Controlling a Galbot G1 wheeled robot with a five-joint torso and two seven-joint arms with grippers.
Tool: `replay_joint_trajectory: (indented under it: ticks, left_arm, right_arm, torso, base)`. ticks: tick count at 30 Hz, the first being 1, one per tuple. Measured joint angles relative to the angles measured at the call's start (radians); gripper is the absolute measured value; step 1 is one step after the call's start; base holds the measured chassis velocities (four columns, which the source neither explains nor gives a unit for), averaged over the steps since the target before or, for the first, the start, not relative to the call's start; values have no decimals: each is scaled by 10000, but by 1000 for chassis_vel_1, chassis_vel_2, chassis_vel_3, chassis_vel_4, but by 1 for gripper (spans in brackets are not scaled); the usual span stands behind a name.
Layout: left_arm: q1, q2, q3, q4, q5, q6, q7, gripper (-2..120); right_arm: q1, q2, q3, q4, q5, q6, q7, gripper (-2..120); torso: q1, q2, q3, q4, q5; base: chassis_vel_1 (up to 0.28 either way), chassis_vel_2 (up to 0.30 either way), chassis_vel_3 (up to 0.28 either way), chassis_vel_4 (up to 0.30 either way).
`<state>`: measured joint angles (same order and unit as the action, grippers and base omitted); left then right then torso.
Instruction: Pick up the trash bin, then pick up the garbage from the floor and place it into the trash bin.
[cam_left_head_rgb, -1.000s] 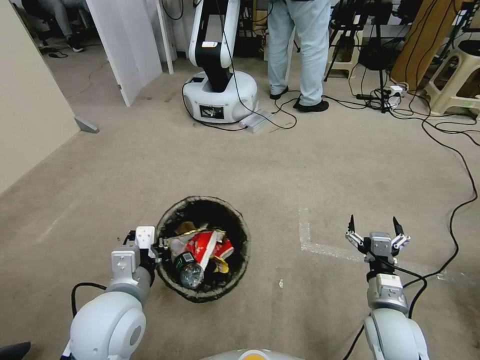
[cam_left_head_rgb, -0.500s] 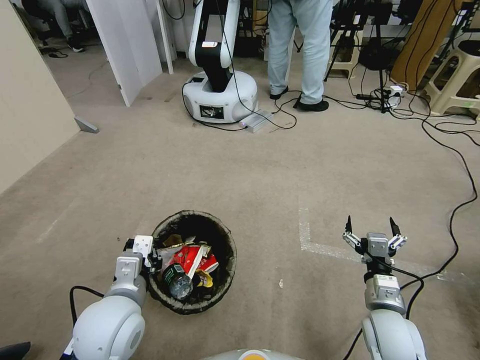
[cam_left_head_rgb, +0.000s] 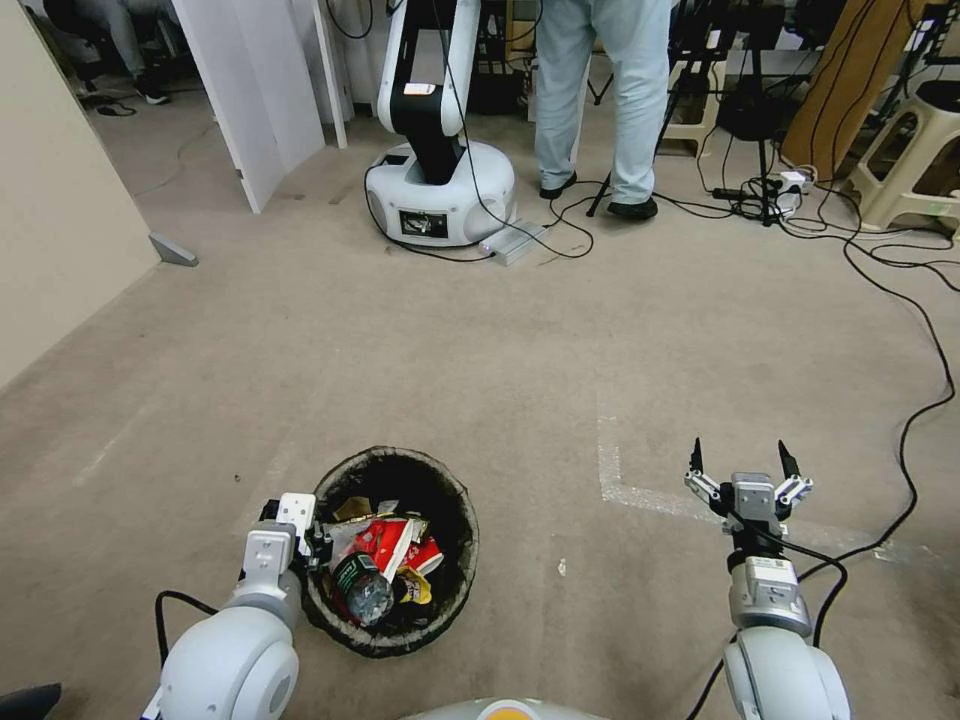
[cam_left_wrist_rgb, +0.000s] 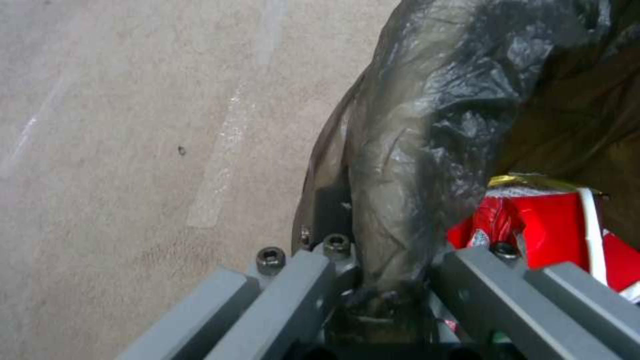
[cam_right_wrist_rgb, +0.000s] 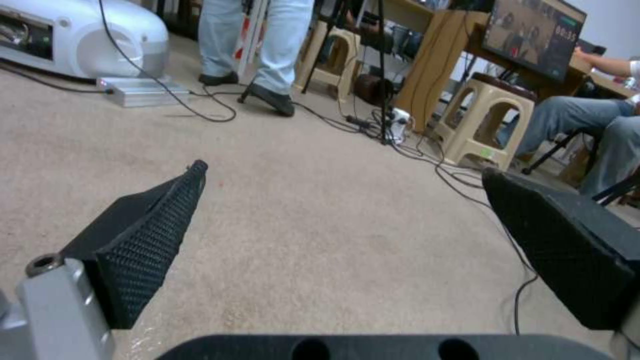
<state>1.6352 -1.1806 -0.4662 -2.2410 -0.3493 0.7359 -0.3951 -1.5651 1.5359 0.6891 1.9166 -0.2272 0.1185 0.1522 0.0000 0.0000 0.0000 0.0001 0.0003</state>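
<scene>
**Bin held by its rim, litter inside**

Clamped on the bag-covered rim of the small round trash bin (cam_left_head_rgb: 392, 550) lined with a dark bag: left end effector (cam_left_head_rgb: 313, 537), at 9 o'clock of the bin, probably for carrying. Inside, red-and-white crumpled garbage (cam_left_head_rgb: 392, 548) with a plastic bottle (cam_left_head_rgb: 361, 589). At 3 o'clock, well apart above the beige carpet floor (cam_left_head_rgb: 560, 340): right end effector (cam_left_head_rgb: 742, 462), fingers spread wide, probably ready for litter.

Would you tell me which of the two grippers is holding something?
The left gripper: clamped on the trash bin rim, while the right gripper stands open over bare carpet.
</scene>
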Motion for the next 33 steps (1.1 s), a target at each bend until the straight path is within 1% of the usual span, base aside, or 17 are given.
replay_joint_trajectory:
  ticks: [4,6,9,11,12,15,16,18,19,20,22,23,24,27,28,32,33]
  left_arm:
    - [-102,50,-33,-22,91,-2,53,13]
    - [-211,82,-87,-45,164,-3,114,23]
    - [-280,92,-121,-79,194,-3,149,30]
    - [-412,143,-217,-294,345,-3,314,41]
    - [-412,143,-217,-294,345,-3,314,41]
    - [-583,325,-379,-729,458,-4,416,60]
    - [-583,325,-379,-729,458,-4,416,60]
    - [-538,408,-557,-1572,736,-25,516,77]
    - [-481,367,-581,-1777,914,-195,573,82]
    - [-481,367,-581,-1777,914,-195,573,82]
    - [-320,161,-594,-2105,1470,-963,742,91]
    - [-152,-10,-563,-2238,1912,-1611,871,95]
    - [-152,-10,-563,-2238,1912,-1611,871,95]
    - [247,-624,-369,-2277,2911,-3878,1168,99]
    - [247,-624,-369,-2277,2911,-3878,1168,99]
    - [407,-1231,-207,-1873,3634,-5840,1501,100]
    - [407,-1231,-207,-1873,3634,-5840,1501,100]
  right_arm:
    - [-15,-3,-19,-62,-17,19,0,100]
    - [-7,-2,-42,-79,-31,20,0,100]
    - [-3,2,-54,-82,-36,21,0,100]
    - [-3,5,-59,-92,-49,21,0,100]
    - [-3,5,-59,-92,-49,21,0,100]
    - [-33,26,-86,-112,-83,35,0,100]
    - [-33,26,-86,-112,-83,35,0,100]
    - [-90,27,-79,-45,-81,75,-1,100]
    - [-122,28,-63,12,-80,95,-3,100]
    - [-122,28,-63,12,-80,95,-3,100]
    - [-212,41,-43,210,-46,287,8,100]
    - [-272,58,-33,370,-41,426,28,100]
    - [-272,58,-33,370,-41,426,28,100]
    - [-488,147,-4,1024,-83,641,43,100]
    - [-488,147,-4,1024,-83,641,43,100]
    - [-718,135,-123,1695,139,761,-32,100]
    - [-718,135,-123,1695,139,761,-32,100]
  torso:
    - [0,0,0,-2,-4]
    - [0,0,0,-1,-4]
    - [0,0,0,-2,-4]
    - [0,0,0,-1,-3]
    - [0,0,0,-1,-3]
    - [1,0,0,-2,-4]
    - [1,0,0,-2,-4]
    - [0,0,0,-1,-2]
    - [0,0,0,-1,-1]
    - [0,0,0,-1,-1]
    - [0,1,0,-2,-1]
    - [0,0,0,-2,-1]
    - [0,0,0,-2,-1]
    - [0,1,0,2,-6]
    - [0,1,0,2,-6]
    - [0,0,0,0,-2]
    - [0,0,0,0,-2]
  base:
    - [0,0,0,0]
    - [0,0,0,0]
    - [0,0,0,0]
    - [0,0,0,0]
    - [0,0,0,0]
    - [0,0,0,0]
    - [0,0,0,0]
    - [0,0,0,0]
    - [0,0,0,0]
    - [0,0,0,0]
    - [0,0,0,0]
    - [0,0,0,0]
    - [0,0,0,0]
    - [0,0,0,0]
    - [0,0,0,0]
    - [0,0,0,0]
    - [0,0,0,0]
